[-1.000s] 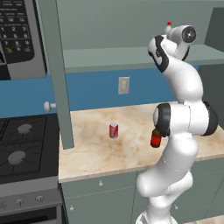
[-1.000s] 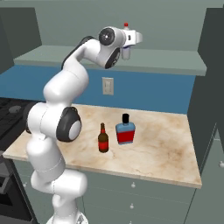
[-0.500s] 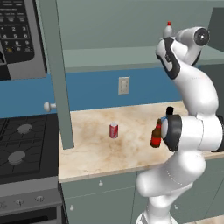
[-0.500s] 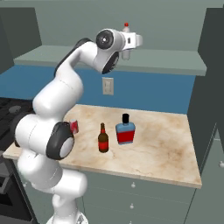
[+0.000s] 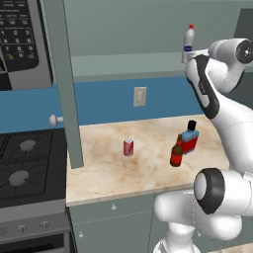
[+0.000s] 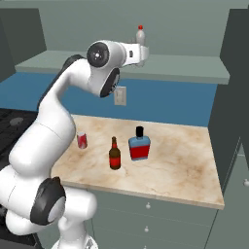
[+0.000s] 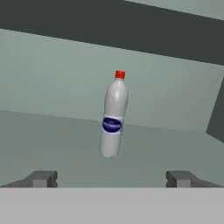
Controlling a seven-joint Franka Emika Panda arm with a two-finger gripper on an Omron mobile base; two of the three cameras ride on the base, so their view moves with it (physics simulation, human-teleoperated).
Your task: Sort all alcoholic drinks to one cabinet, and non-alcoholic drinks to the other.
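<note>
A: How is the arm posed?
B: In the right base view it climbs from seven o'clock, bends at a dark elbow, and arcs up toward one o'clock, the wrist level near the top.
A: And the gripper (image 7: 111,178)?
B: Its jaws stand wide apart with nothing between them; in the hand view the two dark fingertips (image 7: 43,178) sit at seven and five o'clock.

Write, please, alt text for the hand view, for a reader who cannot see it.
A white plastic bottle with a red cap and a blue label stands on a grey-green cabinet shelf, ahead of the open gripper and clear of its fingertips. It appears slightly tilted in this view. Behind it is the plain back wall of the cabinet.
</note>
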